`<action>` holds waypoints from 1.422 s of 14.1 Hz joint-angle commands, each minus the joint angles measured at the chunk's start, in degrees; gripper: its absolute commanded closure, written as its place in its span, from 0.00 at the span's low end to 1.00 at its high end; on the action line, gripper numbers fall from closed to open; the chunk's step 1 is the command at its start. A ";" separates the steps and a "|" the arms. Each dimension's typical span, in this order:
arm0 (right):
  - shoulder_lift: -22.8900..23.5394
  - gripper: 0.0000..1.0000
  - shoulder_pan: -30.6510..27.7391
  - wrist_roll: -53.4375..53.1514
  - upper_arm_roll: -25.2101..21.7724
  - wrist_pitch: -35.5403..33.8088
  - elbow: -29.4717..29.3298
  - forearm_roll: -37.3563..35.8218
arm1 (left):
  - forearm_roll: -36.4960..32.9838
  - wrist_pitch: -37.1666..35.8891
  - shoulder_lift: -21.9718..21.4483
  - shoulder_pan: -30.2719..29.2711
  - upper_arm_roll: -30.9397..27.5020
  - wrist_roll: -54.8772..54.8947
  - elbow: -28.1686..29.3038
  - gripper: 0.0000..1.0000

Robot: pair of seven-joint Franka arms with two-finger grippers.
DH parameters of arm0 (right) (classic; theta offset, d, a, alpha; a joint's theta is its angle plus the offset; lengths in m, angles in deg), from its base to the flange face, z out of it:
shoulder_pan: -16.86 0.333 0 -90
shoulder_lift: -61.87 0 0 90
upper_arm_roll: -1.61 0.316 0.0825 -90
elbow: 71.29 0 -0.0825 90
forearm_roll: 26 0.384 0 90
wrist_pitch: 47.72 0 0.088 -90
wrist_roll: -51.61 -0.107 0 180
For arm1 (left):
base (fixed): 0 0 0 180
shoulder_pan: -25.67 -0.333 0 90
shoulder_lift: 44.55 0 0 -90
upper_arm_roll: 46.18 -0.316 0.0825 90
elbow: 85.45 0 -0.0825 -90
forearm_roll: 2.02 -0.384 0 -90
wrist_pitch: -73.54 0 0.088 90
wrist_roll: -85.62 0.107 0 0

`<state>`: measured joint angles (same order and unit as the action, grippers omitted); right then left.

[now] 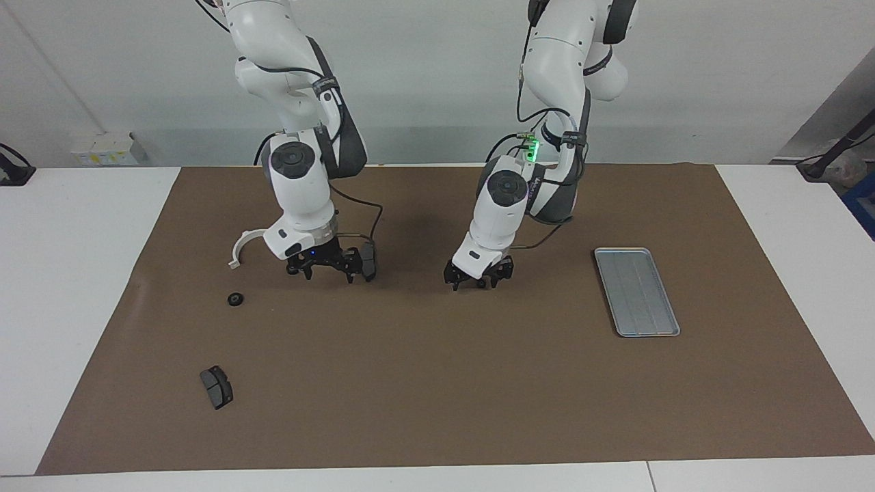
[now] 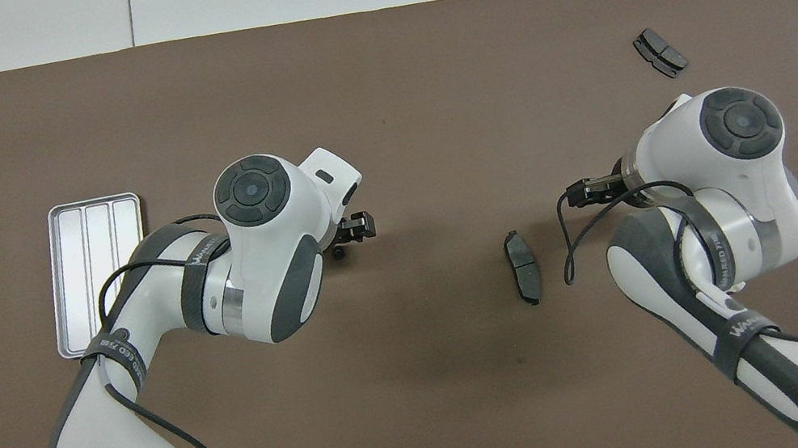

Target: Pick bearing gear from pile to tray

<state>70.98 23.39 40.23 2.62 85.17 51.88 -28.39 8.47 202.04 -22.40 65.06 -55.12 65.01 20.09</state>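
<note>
A small black bearing gear lies alone mid-table, between the pile and the tray. My left gripper hangs low over it, fingers apart on either side of the gear. The silver tray lies toward the left arm's end with nothing in it. My right gripper is low and open over the pile, between another gear and a dark brake pad. A third gear lies farther from the robots.
A white half-ring lies beside the right arm's wrist. A second brake pad sits far out toward the right arm's end. A brown mat covers the table. In the overhead view, the right arm's wrist hides the pile's gears.
</note>
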 commanded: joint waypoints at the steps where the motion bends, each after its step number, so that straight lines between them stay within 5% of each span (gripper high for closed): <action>1: -1.99 0.00 -1.96 3.64 0.93 5.61 5.49 1.16 | 1.20 0.17 -1.40 0.43 -0.11 1.54 2.47 0.18; 4: -2.95 0.00 -2.22 4.08 0.84 6.86 8.57 1.25 | 1.20 0.35 -1.14 0.69 -0.11 1.54 2.91 0.32; 12: -5.24 0.00 -2.84 4.26 0.84 6.43 14.20 1.16 | 1.20 3.69 0.53 2.27 -0.11 1.63 3.52 0.40; 15: -5.33 0.09 -3.02 5.75 0.75 6.16 14.38 1.25 | 1.20 3.60 0.62 2.54 -0.11 1.71 3.78 0.47; 17: -5.33 0.19 -3.02 5.84 0.75 6.16 14.29 1.16 | 1.20 3.34 0.62 3.15 -0.11 1.71 4.23 0.57; 20: -5.15 0.72 -3.71 5.84 0.84 6.77 14.03 1.16 | 1.20 3.08 0.62 3.15 -0.11 1.80 4.58 0.75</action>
<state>67.22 21.67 43.50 2.72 90.88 64.56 -28.32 8.43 204.13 -21.51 66.93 -54.85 65.84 22.66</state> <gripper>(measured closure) 0.326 0.661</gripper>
